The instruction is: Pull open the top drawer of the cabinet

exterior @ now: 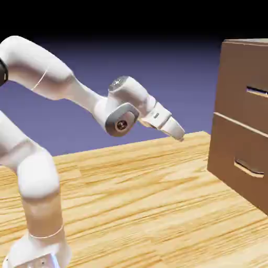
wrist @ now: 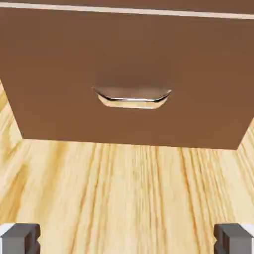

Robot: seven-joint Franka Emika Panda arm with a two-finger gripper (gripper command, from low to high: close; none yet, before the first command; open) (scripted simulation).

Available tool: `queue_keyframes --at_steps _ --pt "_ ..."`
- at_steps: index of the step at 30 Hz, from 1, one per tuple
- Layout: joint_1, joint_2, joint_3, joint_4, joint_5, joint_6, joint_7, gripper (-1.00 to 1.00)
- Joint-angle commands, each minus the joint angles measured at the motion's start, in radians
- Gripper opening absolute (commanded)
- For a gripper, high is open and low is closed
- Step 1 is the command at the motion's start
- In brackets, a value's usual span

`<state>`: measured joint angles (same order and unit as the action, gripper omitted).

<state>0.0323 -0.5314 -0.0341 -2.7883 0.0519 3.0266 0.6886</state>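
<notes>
Brown and matte, the cabinet (exterior: 222, 89) rises ahead of my pincer (exterior: 180, 139), with wood-grained worktop (exterior: 131, 209) running beneath us both. And the pincer is wide, its two grey tips (wrist: 21, 239) (wrist: 233, 239) well apart, nothing between them! Both drawers look closed from where I sit.

My target, the top drawer (exterior: 238, 84), lies beyond the pincer and higher up, its straight handle (exterior: 257, 91) clearly above my tips in the exterior view. The lower drawer (wrist: 134, 59) fills much of the hand view, and its curved handle (wrist: 133, 102) sits nearly centred there; that's the decoy, and I mustn't chase it. Only a strip of brown shows above the pale seam (wrist: 124, 10), so the right handle is out of the hand view.

So the step in hand, as I judge it, is the approach, with the job at its very start. I want to lift first, tilting the pincer up out of its downward slant until it faces the drawer front squarely. Then the roll: the handle runs level, so one tip should go above the bar and one below. Keep the jaws wide, creep forward slowly, and stop short of ramming the front. If I come in low, a tip could jam under the bar. Once both tips straddle it, close firmly, then draw straight back, no twisting!
</notes>
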Motion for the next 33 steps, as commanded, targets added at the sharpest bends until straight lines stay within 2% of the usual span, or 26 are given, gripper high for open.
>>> queue_keyframes --at_steps 1,33 --pt "0.017 0.032 -0.028 0.018 0.043 -0.009 -0.044 0.0" --pt "0.557 1.056 -0.934 0.595 1.419 -0.283 -1.435 0.0"
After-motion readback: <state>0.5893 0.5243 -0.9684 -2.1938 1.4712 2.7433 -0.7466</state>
